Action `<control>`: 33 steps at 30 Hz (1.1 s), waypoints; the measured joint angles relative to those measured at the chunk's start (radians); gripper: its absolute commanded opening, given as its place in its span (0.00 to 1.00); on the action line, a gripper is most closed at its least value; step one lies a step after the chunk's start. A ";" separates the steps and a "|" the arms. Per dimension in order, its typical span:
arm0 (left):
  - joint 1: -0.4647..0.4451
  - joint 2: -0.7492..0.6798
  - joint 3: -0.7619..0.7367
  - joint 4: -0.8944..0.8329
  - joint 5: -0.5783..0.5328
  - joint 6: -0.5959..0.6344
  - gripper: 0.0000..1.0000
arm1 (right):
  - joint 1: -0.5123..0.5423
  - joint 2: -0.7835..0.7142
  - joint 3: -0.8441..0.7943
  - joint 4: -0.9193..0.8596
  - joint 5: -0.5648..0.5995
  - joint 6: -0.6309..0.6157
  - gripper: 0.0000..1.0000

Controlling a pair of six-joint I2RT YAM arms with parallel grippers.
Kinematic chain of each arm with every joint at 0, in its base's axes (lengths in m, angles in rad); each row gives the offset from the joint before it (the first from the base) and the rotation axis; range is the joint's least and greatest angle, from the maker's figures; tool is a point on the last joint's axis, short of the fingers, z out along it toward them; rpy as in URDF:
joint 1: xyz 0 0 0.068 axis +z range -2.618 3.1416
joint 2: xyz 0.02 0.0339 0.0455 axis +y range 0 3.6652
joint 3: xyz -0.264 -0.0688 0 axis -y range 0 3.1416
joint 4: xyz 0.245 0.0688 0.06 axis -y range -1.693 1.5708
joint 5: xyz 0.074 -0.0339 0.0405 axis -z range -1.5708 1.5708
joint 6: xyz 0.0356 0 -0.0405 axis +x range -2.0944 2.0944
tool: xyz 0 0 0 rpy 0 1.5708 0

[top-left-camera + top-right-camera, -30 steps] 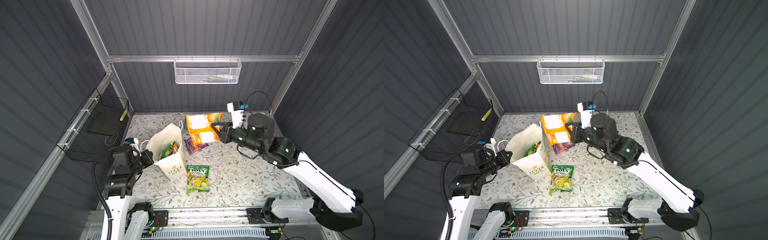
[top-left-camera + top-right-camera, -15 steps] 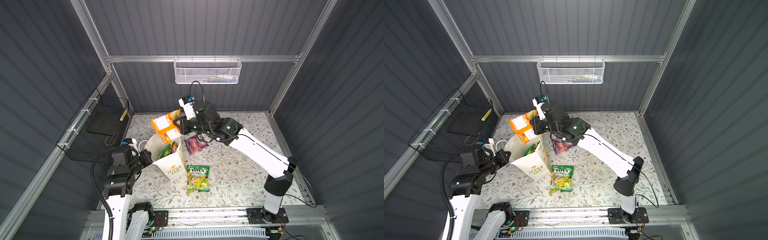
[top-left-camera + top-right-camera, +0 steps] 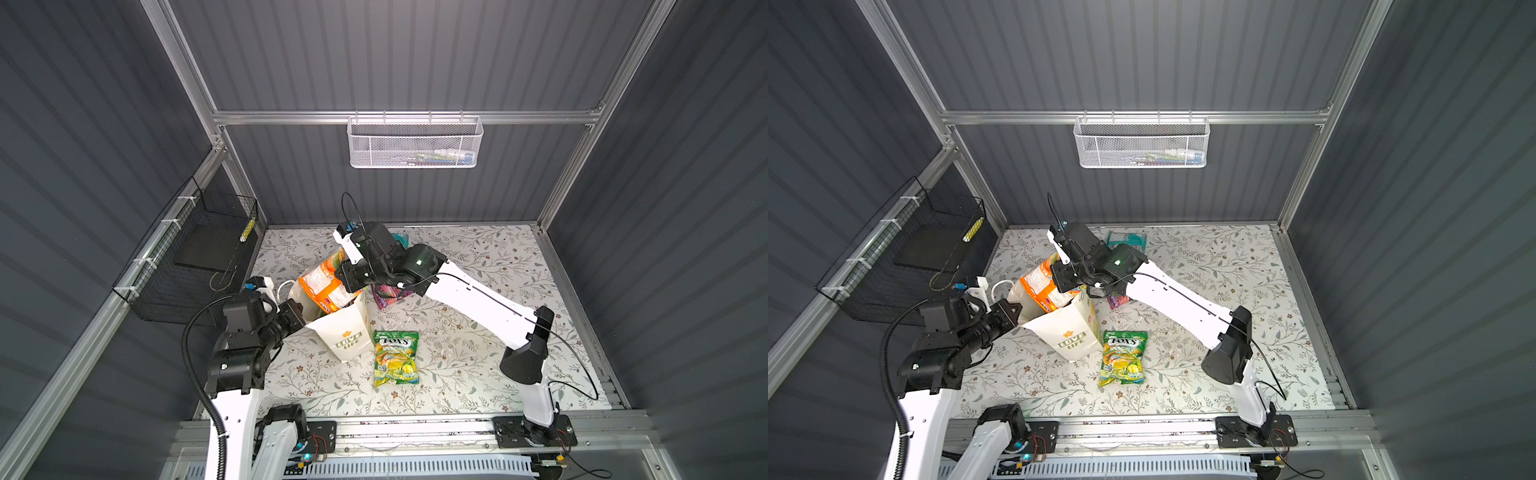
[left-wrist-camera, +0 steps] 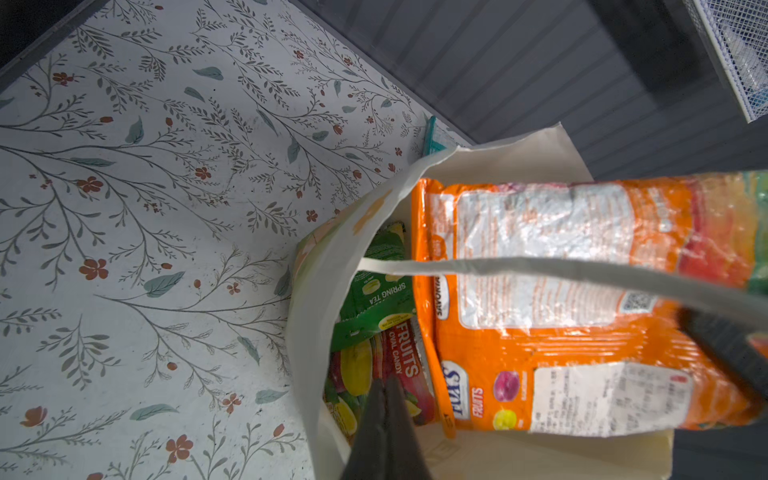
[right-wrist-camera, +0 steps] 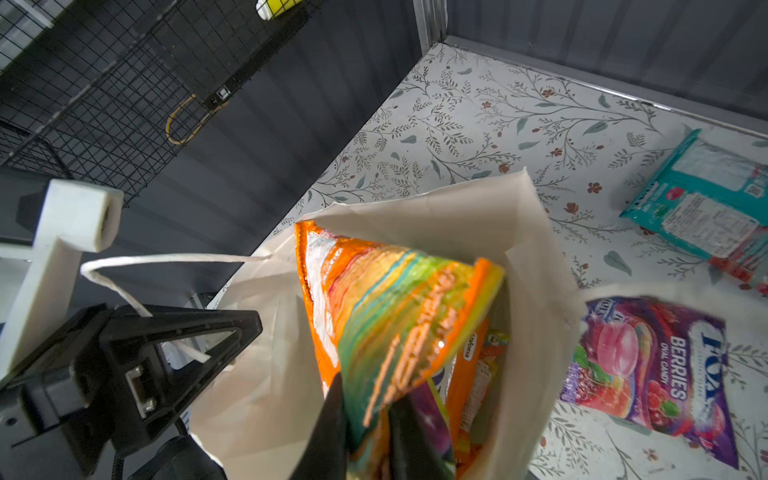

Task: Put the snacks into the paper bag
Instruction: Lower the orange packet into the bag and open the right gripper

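Mesh basket (image 3: 413, 146) rear; blk wire basket (image 3: 195, 266) (left).

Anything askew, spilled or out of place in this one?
Nothing spilled or torn. The orange packet juts tilted from the mouth of the paper bag, only partly in, gripped by the right claw; the left claw pinches its rim. The green packet, purple packet and teal packet lie on the table outside it.

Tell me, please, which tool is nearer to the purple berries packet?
Right. The right tool holds the orange packet in the mouth of the paper bag, beside the purple packet; the left tool pinches the bag's left rim.
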 measured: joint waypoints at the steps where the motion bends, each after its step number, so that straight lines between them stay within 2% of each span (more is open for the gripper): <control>1: 0.000 0.000 0.000 0.000 0.000 0.000 0.02 | 0.003 -0.001 -0.005 -0.006 0.003 -0.001 0.00; 9: 0.000 0.000 0.000 0.000 0.007 0.000 0.02 | 0.021 -0.002 -0.027 -0.047 0.026 -0.012 0.00; 13: 0.000 0.000 -0.002 0.002 0.007 0.000 0.02 | 0.022 0.006 -0.007 -0.067 0.023 -0.017 0.07; 17: 0.000 0.000 -0.003 0.006 0.007 0.000 0.02 | 0.022 0.069 0.101 -0.094 -0.020 -0.020 0.15; 18: 0.000 0.000 -0.003 0.006 0.007 0.000 0.03 | 0.022 0.091 0.128 -0.093 -0.045 -0.025 0.20; 20: 0.000 0.000 -0.003 0.006 0.007 0.000 0.02 | 0.022 0.117 0.157 -0.090 -0.088 -0.037 0.48; 21: 0.000 0.000 -0.003 0.006 0.007 0.000 0.02 | 0.022 0.126 0.168 -0.092 -0.097 -0.037 0.52; 26: 0.000 0.000 -0.005 0.006 0.007 0.000 0.03 | 0.021 0.119 0.217 -0.122 -0.037 -0.055 0.58; 30: 0.000 -0.001 -0.006 0.006 0.007 0.000 0.03 | 0.016 0.031 0.218 -0.148 0.056 -0.090 0.61; 33: 0.000 -0.001 -0.006 0.006 0.007 0.000 0.03 | 0.015 -0.053 0.219 -0.154 0.123 -0.117 0.71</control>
